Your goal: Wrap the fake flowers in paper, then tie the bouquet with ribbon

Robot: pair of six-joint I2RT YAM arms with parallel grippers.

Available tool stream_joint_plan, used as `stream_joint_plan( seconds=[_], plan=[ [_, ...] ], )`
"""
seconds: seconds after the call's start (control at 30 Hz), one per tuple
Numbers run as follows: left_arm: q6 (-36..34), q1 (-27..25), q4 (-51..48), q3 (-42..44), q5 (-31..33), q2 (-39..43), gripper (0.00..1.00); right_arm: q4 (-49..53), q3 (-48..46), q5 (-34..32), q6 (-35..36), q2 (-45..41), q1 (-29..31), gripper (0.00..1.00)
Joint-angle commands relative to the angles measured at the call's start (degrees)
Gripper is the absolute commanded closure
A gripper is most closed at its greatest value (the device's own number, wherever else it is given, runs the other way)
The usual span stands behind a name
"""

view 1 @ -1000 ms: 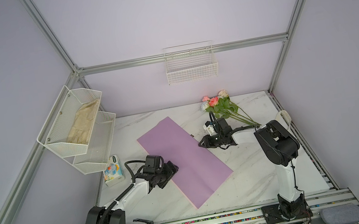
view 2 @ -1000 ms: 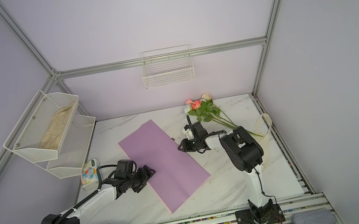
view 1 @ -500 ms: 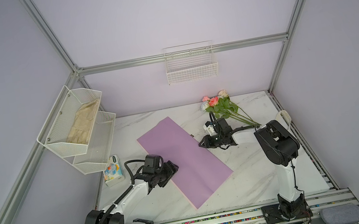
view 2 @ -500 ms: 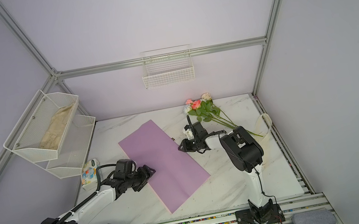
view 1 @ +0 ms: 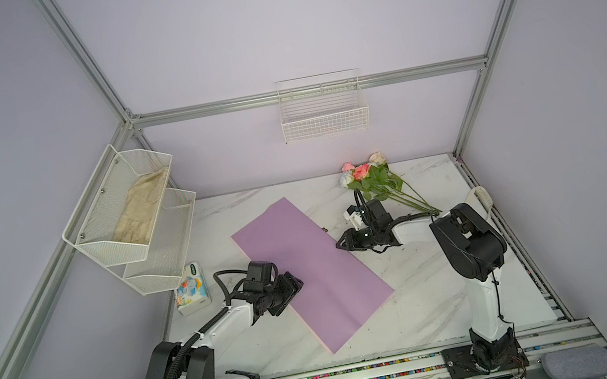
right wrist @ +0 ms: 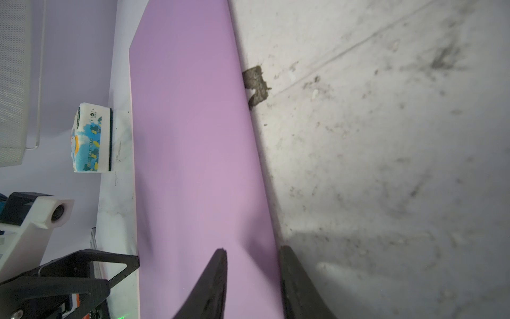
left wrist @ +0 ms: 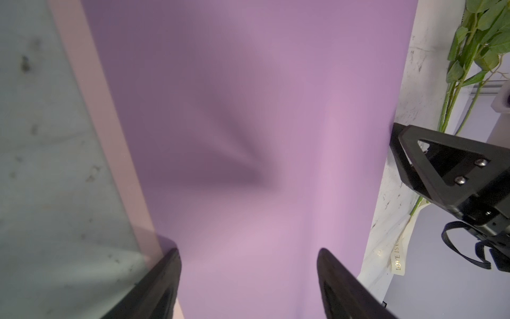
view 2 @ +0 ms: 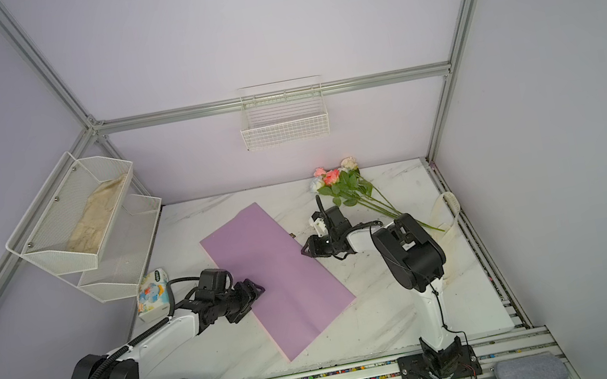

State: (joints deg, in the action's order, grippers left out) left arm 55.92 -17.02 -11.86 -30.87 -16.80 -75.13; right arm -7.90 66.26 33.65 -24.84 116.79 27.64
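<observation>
1. Lying on the marble counter (view 1: 419, 305) near the back wall, the bouquet of fake flowers (view 1: 374, 182) (view 2: 348, 189) has its pink, white and cream heads toward the wall. Its thin green stems fan out loosely toward the right arm's side, and neither pincer touches it.
2. A lilac paper sheet (view 1: 307, 266) (view 2: 279, 275) lies slantwise across the middle of the counter, well apart from the bouquet. A pale pink strip shows along one long edge.
3. The left pincer (view 1: 295, 291) (left wrist: 248, 254) sits low at the sheet's left long edge. Its jaws are spread wide and released, with only paper showing between them. One finger is just beside the pink strip. The paper ahead of it shows a shallow buckle.
4. The right pincer (view 1: 339, 244) (right wrist: 252, 251) is at the opposite long edge. Its jaws stand part-way apart, and the sheet's edge runs into the gap between them. One finger is on the paper's side and one on the bare counter's side. A gap shows between the fingers, so it is not clenched on the paper.
5. A small brown scrap (right wrist: 255, 82) lies on the counter, touching that same edge farther along.
6. A tissue pack (view 1: 191, 290) (right wrist: 89, 138) stands at the counter's left side, under a two-tier rack (view 1: 120, 214).
7. A cream ribbon (left wrist: 398, 254) with printed letters lies near the stem ends.
8. A wire basket (view 1: 325, 119) hangs on the back wall.
</observation>
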Motion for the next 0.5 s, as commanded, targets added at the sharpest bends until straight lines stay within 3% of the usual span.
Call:
stream_joint_plan(
  seconds=[0.0,0.33,0.47],
  plan=[
    [-0.9,-0.5,-0.6,-0.5,0.0,-2.6,0.22,7.7,-2.4,-0.9,-0.1,2.1,0.0,0.63],
    [1.4,-0.6,4.5,0.9,-2.4,-4.5,0.18,7.6,-3.2,-0.5,0.0,0.2,0.0,0.61],
    [1.4,-0.6,3.2,1.0,-1.7,-4.3,0.18,9.9,-4.0,-4.8,0.2,-5.8,-0.4,0.50]
  ],
)
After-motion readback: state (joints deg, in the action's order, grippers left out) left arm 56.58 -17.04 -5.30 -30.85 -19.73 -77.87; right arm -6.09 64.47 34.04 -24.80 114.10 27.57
